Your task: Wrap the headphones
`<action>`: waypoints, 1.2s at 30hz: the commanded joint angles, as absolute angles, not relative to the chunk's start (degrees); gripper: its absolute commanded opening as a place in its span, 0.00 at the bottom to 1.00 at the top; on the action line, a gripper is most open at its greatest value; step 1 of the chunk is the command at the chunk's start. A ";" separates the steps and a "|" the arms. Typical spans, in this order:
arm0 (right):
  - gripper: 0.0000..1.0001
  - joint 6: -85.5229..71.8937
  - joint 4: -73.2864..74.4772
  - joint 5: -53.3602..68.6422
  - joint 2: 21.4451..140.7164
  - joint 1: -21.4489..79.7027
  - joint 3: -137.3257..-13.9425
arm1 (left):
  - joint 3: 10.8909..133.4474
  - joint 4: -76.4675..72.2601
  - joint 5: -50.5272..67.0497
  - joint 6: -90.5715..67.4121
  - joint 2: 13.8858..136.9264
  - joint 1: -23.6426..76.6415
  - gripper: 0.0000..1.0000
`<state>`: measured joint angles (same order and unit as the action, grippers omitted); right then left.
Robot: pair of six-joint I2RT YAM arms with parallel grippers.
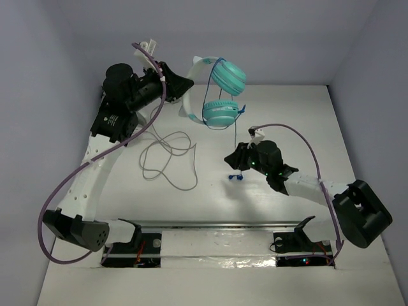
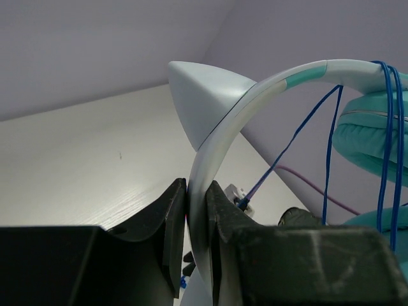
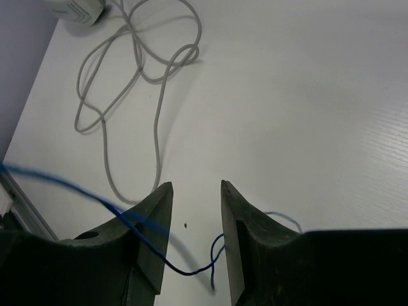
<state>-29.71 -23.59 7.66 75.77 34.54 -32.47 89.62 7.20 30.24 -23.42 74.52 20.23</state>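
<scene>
The headphones have teal ear cups (image 1: 227,77) and a white headband (image 1: 190,95), and they hang in the air over the back of the table. My left gripper (image 1: 183,83) is shut on the headband (image 2: 210,146); in the left wrist view the band sits pinched between the jaws of that gripper (image 2: 196,186). The thin blue cable (image 1: 237,137) loops round the cups (image 2: 370,137) and drops to its blue plug (image 1: 236,176) above the table. My right gripper (image 1: 231,157) is open just above the table. The blue cable (image 3: 185,271) runs slack across the gap between the right gripper's (image 3: 196,189) jaws.
A loose grey cable (image 1: 167,155) lies coiled on the table to the left of the right gripper and shows in the right wrist view (image 3: 156,121). It leads to a white-grey object (image 3: 78,9) near the left arm. The walls stand close behind and to both sides.
</scene>
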 commanded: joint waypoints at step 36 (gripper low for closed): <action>0.00 -33.84 -33.06 11.87 85.61 37.60 -31.65 | 90.18 -9.22 17.59 -38.41 76.73 19.60 0.00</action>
